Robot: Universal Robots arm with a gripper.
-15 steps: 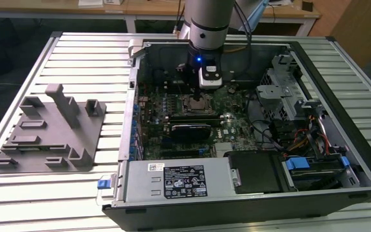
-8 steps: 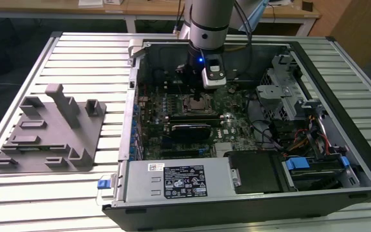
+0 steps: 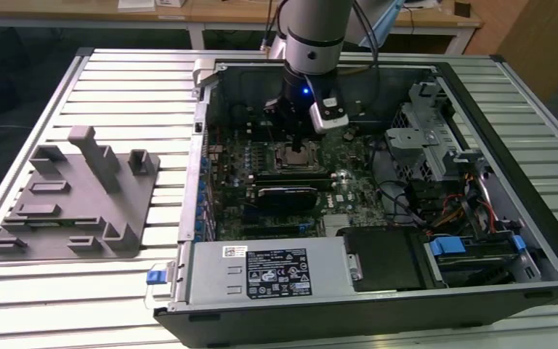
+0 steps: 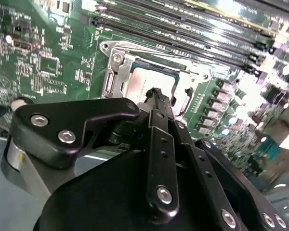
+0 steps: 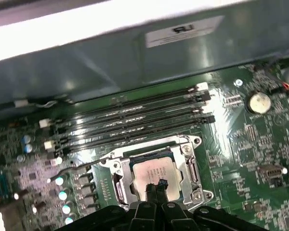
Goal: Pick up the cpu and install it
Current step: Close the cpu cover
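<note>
Silver-topped, the cpu [image 5: 149, 169] lies flat in the metal-framed socket [image 5: 191, 163] on the green motherboard [image 5: 241, 144], inside the open computer case [image 3: 289, 323] on the slatted surface [image 3: 114, 80]. We see our claw [image 5: 155, 188] clenched, fingertips together, just over the cpu; whether they touch it we cannot tell.

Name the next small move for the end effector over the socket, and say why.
Probably a short straight lift clear: the cpu already lies flat within the socket frame, while the end effector, fingers closed together and gripping nothing, has its tips over the cpu's top.
</note>
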